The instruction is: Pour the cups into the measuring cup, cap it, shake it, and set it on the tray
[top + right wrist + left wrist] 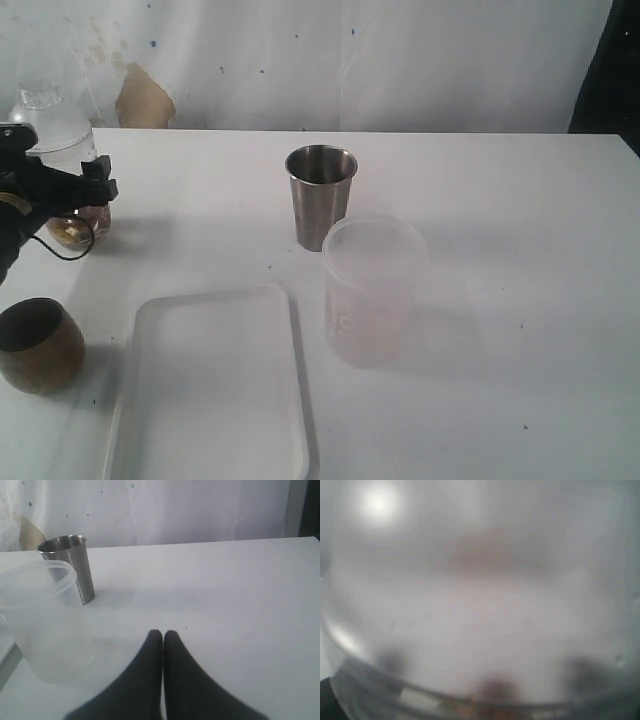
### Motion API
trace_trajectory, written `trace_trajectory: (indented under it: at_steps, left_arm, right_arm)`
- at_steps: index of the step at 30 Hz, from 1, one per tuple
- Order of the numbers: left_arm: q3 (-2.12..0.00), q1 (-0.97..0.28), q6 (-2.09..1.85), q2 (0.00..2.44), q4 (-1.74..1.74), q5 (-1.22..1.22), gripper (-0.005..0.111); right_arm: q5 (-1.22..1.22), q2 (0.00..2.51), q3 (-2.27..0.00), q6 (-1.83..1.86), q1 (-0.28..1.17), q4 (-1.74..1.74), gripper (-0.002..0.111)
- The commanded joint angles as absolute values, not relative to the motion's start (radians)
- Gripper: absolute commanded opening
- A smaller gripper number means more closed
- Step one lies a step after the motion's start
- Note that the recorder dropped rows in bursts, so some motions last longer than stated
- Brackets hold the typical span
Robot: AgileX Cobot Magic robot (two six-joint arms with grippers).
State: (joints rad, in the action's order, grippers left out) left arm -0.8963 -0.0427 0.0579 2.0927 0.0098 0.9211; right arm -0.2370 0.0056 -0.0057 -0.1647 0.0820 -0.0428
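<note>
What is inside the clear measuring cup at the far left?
Brownish bits lie at the bottom of the measuring cup, seen through its clear wall. The left tool covers its middle, so nothing shows there.

Bright, washed-out light, soft faint shadows; left wrist view wholly blurred, with one glare spot.

Exterior: raised, angled down across the table. Right wrist: low over it, sharing steel tumbler and frosted container. Left wrist: seemingly too close, all blur.
</note>
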Motion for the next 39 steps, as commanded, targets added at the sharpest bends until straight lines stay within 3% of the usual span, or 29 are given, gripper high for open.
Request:
trace_trajectory:
  at_steps: [1,7,10,12,18,24,29,35,39]
  left_arm:
    - [-0.882,-0.042,0.146,1.944,0.02,0.828,0.0]
    - [-0.916,-0.042,0.38,1.822,0.789,0.808,0.0]
    - [-0.942,-0.053,0.485,1.791,0.44,0.505,0.0]
    - [-0.938,-0.053,0.467,1.783,0.231,0.442,0.0]
    - [-0.91,-0.073,0.589,1.767,1.084,0.763,0.0]
    - [-0.906,-0.067,0.557,1.769,0.403,0.521,0.0]
    - [-0.894,-0.074,0.59,1.769,1.082,0.871,0.0]
    - [-0.893,-0.07,0.63,1.767,0.454,0.512,0.0]
    - [-0.866,-0.083,0.62,1.767,1.006,0.886,0.0]
  right_arm:
    - [-0.239,0.0,0.0,-0.159,0.089,-0.045,0.0]
    - [-0.239,0.0,0.0,-0.159,0.089,-0.045,0.0]
    - [-0.239,0.0,0.0,-0.159,0.089,-0.045,0.0]
    - [-0.239,0.0,0.0,-0.159,0.089,-0.045,0.0]
    - [-0.239,0.0,0.0,-0.159,0.089,-0.045,0.0]
    - [-0.239,0.0,0.0,-0.159,0.089,-0.045,0.0]
    - [-0.239,0.0,0.0,-0.172,0.089,-0.045,0.0]
    - [-0.239,0.0,0.0,-0.172,0.089,-0.045,0.0]
    - [-0.239,0.0,0.0,-0.172,0.089,-0.045,0.0]
